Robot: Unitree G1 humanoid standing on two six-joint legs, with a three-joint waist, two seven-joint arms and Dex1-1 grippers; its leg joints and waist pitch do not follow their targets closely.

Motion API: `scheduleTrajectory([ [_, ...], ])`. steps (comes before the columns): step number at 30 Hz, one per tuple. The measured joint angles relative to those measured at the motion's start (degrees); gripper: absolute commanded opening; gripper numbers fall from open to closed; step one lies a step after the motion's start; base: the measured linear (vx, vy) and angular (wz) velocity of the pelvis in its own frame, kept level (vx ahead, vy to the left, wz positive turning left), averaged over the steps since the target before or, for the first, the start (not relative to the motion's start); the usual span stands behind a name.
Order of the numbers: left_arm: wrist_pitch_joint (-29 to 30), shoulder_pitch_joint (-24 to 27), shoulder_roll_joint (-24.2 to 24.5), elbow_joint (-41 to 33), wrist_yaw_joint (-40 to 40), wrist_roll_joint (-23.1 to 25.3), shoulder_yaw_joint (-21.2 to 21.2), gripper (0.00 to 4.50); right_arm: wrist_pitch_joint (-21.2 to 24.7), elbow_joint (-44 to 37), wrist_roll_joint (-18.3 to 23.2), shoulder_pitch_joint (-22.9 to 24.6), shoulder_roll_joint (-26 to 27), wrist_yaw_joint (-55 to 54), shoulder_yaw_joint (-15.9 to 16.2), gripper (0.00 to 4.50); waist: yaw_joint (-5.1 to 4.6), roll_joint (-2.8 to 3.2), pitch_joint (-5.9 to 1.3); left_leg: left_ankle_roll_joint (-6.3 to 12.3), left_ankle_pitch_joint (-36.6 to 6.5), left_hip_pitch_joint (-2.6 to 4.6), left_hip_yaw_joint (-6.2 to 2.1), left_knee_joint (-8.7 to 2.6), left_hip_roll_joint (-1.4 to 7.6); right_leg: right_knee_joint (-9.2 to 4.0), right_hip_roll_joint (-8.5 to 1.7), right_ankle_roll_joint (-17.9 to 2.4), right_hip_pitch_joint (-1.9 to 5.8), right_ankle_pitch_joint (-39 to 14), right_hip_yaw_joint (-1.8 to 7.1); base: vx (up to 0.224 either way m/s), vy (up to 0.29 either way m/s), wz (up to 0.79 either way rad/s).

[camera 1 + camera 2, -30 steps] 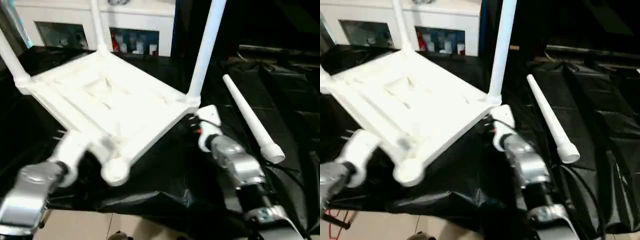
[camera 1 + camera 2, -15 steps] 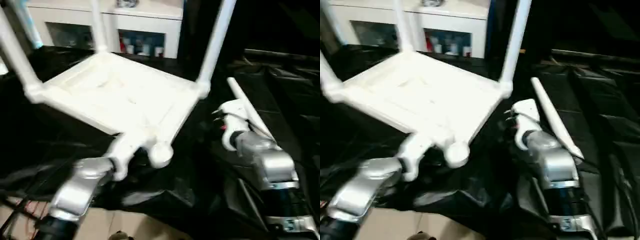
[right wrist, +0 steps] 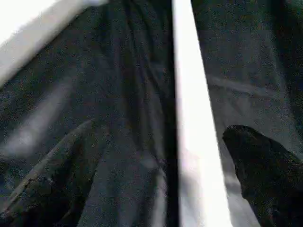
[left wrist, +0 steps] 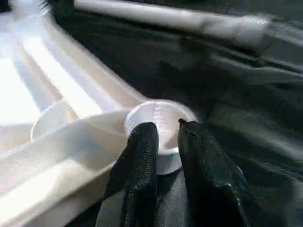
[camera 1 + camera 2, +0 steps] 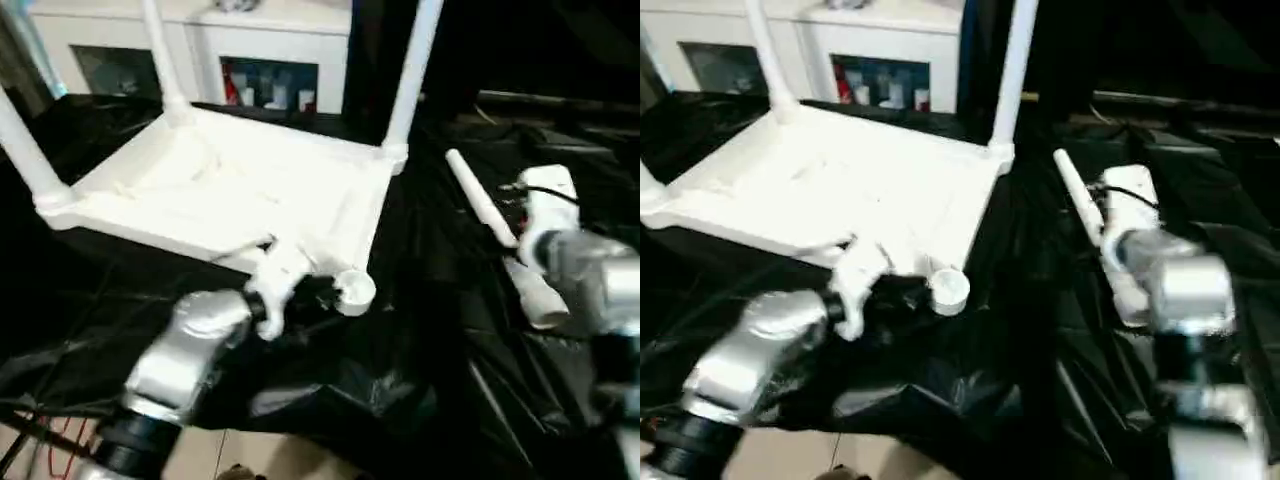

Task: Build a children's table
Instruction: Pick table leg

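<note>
Three legs [image 5: 413, 70] cut off; right gripper [image 3: 199, 189] half-seen.

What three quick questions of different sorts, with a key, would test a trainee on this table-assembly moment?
1. True or false: all four legs are fitted to the table top.
2. The left gripper is shut on: A) the loose leg B) the empty corner socket C) the black sheet.
3. Fill in: the right gripper hangs, jaws wide, over the loose ____.

Key: 1 false; 2 B; 3 leg.
</note>
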Motion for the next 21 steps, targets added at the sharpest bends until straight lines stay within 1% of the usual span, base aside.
scheduleTrajectory([
  [2,2.14,-0.07,2.29,-2.76,-2.74,-1.88,0.46,1.0,-0.54,5.22,-0.38,-2.94,-2.25,1.62,0.76,4.48,-0.09,0.2,-0.08,0.0,0.0,0.01,0.0,0.02,0.0,0.04,0.0,-0.02,0.0,0.01,-0.01,0.0,0.0,0.0],
  [5,4.54,-0.31,3.98,-4.89,-5.3,-4.11,0.77,1.0,-2.19,13.15,-1.52,-6.54,-4.29,3.39,1.68,4.48,-0.01,0.58,-0.16,0.0,0.0,0.03,0.0,0.07,0.01,0.1,0.0,-0.03,0.02,0.01,-0.01,0.0,0.0,0.0],
  [7,5.91,-0.62,4.69,-5.41,-6.35,-5.13,0.75,1.0,-3.35,19.28,-1.81,-8.78,-4.73,4.45,2.57,4.48,-0.01,0.64,-0.14,0.0,0.0,0.02,-0.01,0.12,0.01,0.16,0.0,-0.04,0.01,0.02,-0.02,0.0,0.0,0.0],
  [8,6.21,-0.81,4.83,-5.54,-6.61,-5.32,0.76,1.0,-3.54,20.77,-1.94,-9.03,-4.74,4.64,2.68,4.48,0.01,0.64,-0.14,0.0,0.01,0.02,-0.01,0.12,0.02,0.15,0.0,-0.04,0.01,0.02,-0.03,0.0,0.0,0.0],
  [13,8.9,-1.85,6.76,-7.76,-8.2,-7.12,0.71,1.0,-8.2,37.05,-2.3,-13.57,-4.49,7.98,3.29,4.48,0.0,1.33,-0.18,0.02,0.0,-0.04,-0.02,0.22,0.03,0.18,0.0,-0.12,0.0,0.07,-0.05,0.0,0.0,0.0],
  [16,9.92,-1.88,7.2,-8.45,-8.28,-7.35,0.69,1.0,-9.82,41.46,-2.42,-14.16,-3.96,8.48,3.27,4.48,0.07,1.66,-0.15,0.02,0.0,-0.08,-0.02,0.25,0.05,0.22,0.0,-0.12,0.0,0.07,-0.08,0.0,0.0,0.0],
  [18,10.29,-1.89,7.44,-8.55,-8.31,-7.7,0.68,1.0,-10.69,43.73,-2.57,-15.07,-3.82,8.74,3.32,4.48,0.06,1.78,-0.12,0.02,0.0,-0.18,-0.03,0.31,0.07,0.26,0.0,-0.13,-0.02,0.07,-0.1,0.0,0.0,0.0],
  [20,11.14,-1.96,7.71,-9.14,-8.35,-8.42,0.69,1.0,-11.57,46.24,-2.93,-16.41,-3.78,9.36,3.93,4.17,0.12,1.8,-0.13,0.02,0.0,-0.4,-0.05,0.41,0.1,0.32,0.0,-0.13,-0.04,0.07,-0.14,0.0,0.0,0.0],
  [21,11.46,-1.97,7.86,-9.32,-8.35,-8.59,0.68,1.0,-12.43,47.9,-3.54,-17.14,-3.64,9.56,4.34,4.17,0.13,1.79,-0.13,0.02,0.0,-0.41,-0.05,0.44,0.11,0.34,0.0,-0.14,-0.04,0.08,-0.15,0.0,0.0,0.0],
])
